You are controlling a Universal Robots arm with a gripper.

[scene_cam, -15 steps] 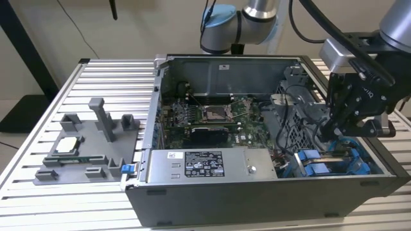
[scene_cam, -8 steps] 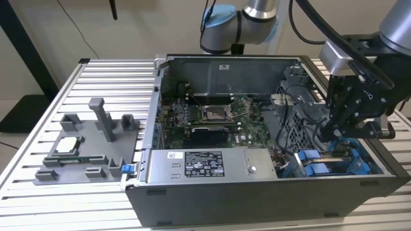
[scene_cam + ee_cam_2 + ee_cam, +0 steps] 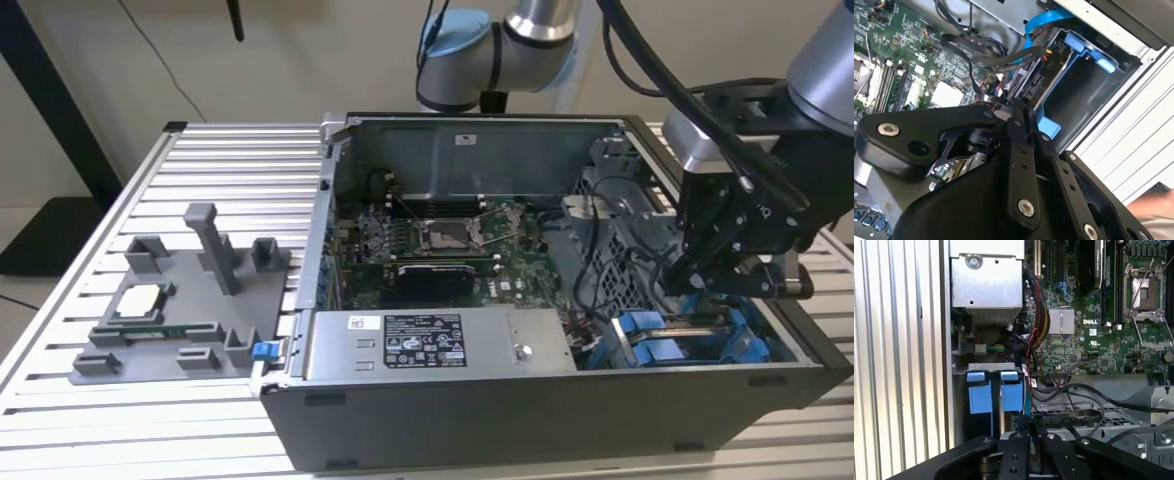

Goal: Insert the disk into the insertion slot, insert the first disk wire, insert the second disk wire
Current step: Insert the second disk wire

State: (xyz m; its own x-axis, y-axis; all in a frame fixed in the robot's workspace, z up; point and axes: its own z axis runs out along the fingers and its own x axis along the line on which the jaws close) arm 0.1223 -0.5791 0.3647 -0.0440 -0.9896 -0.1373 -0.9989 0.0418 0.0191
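**Gripper (image 3: 1020, 109) clenched at the mouth of the drive bay**

On the exterior view's left, a grey fixture tray (image 3: 200, 345) lies on the slatted table (image 3: 120, 425), with a processor chip (image 3: 139, 300) seated in it. Beside it stands the open grey computer case (image 3: 534, 420). The motherboard (image 3: 441, 240) lies on its floor, and the labelled power-supply box (image 3: 441, 345) runs along the wall nearest that camera. At the exterior view's right, the gripper hangs inside the case, just above the insertion slot (image 3: 683, 348). In the second wrist view the disk (image 3: 1030, 90) appears to stand on edge in that slot, held in its blue carrier. The fingers (image 3: 1015, 150) are drawn together, their tips just beside a loop of black cables (image 3: 974, 55). Whether they pinch one cannot be told.
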